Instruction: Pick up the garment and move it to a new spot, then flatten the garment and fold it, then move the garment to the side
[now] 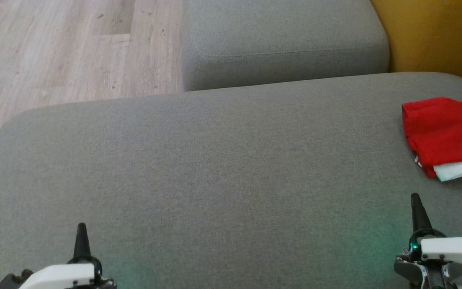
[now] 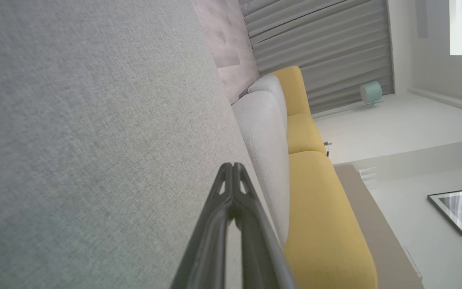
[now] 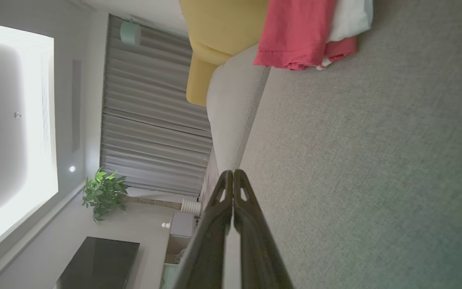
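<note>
- My left end effector (image 1: 82,226) is at the lower left of the head view. Its two long dark fingers are pressed tight together and point up the frame. It is clenched and has nothing in it.
- My right end effector (image 1: 415,197) is at the lower right of the head view. It is clenched too, with its fingers squeezed into one thin point, and it holds nothing.
- Both are over the big grey cloth sofa seat (image 1: 215,168), which fills the middle and bottom of the head view. I cannot tell if they touch it.
- The red folded garment (image 1: 441,128) lies on that seat at the right edge of the head view, just above the middle. A white bit of cloth peeks out along its lower edge. The frame edge cuts off its right part.
- The garment is above my right end effector in the frame, near it but apart. It is well apart from my left one.
- In the right wrist view, the garment is at the top of the frame, right of the middle, and my fingertips meet at the lower middle.
- A smaller grey cushion (image 1: 283,40) is at the top middle of the head view.
- A pale wooden floor (image 1: 54,52) is at the upper left.
- A yellow sofa part (image 1: 435,36) is at the upper right.
</note>
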Controlling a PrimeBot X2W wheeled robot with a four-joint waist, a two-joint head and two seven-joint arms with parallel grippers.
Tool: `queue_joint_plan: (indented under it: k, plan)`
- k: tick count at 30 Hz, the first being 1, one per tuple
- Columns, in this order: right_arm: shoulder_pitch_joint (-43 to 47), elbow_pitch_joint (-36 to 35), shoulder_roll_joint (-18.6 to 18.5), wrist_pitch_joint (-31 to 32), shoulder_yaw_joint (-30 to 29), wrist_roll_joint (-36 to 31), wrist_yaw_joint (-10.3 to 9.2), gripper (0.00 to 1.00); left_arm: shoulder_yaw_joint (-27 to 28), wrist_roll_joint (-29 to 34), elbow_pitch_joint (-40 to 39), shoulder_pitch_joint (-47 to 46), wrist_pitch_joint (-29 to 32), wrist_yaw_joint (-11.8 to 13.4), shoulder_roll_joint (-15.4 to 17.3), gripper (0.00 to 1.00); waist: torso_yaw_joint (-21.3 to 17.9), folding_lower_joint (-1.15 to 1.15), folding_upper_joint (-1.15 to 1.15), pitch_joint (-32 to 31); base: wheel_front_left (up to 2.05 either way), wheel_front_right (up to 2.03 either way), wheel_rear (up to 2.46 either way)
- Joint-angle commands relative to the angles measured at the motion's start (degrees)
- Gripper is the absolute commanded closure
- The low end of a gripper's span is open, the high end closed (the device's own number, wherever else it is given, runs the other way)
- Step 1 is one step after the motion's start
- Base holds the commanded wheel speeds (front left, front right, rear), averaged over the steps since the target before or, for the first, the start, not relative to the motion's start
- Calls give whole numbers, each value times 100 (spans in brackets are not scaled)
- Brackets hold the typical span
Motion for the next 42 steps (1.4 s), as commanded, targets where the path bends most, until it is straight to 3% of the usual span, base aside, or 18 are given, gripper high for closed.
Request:
queue_joint_plan:
  k: [1,24,42]
  plan:
    - [-346,-232,-30,44,54,146,37,100,200,-122,-201,-365,35,-38,3,100,0,0,0,12,0,0,0]
    - [-761,-298,-33,422,-184,1688,45,100,516,-1614,-204,-856,415,-241,-5,100,0,0,0,319,0,0,0]
    - [-761,-298,-33,422,-184,1688,45,100,516,-1614,-205,-856,414,-241,-5,100,0,0,0,319,0,0,0]
